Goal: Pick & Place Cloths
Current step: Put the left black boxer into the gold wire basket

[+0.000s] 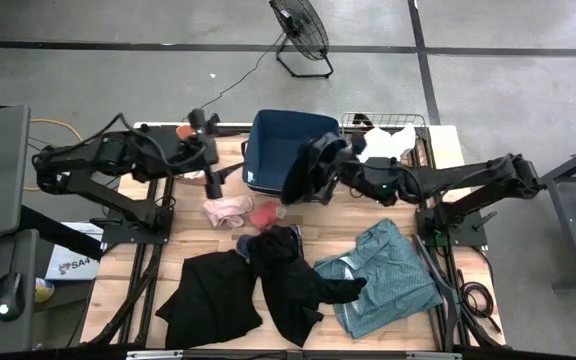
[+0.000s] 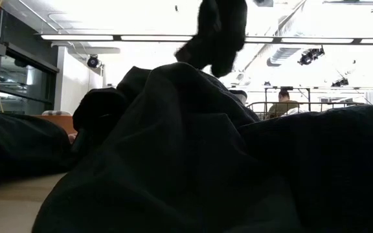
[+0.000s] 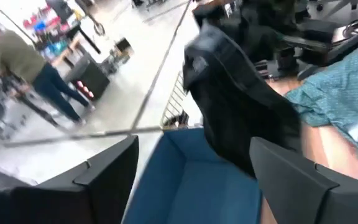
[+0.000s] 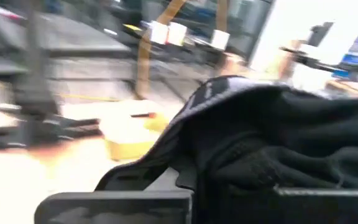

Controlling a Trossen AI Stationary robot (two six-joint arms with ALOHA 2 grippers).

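Observation:
A black cloth (image 1: 308, 170) hangs bunched over the right rim of the navy bin (image 1: 278, 150), with my right gripper (image 1: 346, 165) shut on it. It also dangles at the top of the low view, black cloth (image 2: 215, 32). My left gripper (image 1: 215, 183) stands open at the bin's left side with nothing between its fingers (image 3: 104, 174); it faces the bin and the hanging cloth (image 3: 241, 118). Flat on the table lie two large black cloths (image 1: 208, 300) (image 1: 288, 275), a teal shirt (image 1: 383, 275), a pink piece (image 1: 226, 209) and a red piece (image 1: 265, 215). My right gripper pinches the black cloth by a gathered bunch at its upper end (image 4: 272, 155), coming about level from the table's right side. The folds drape over the fingers and hide the place of contact. The cloth hangs slack below, lifted clear of the table.
A wire bin (image 1: 383, 125) with a white cloth (image 1: 393, 140) stands at the far right, next to the navy bin. A floor fan (image 1: 303, 35) stands beyond the table. People stand in the room behind, person (image 3: 36, 68). Bare wood shows along the table's left part (image 1: 183, 235).

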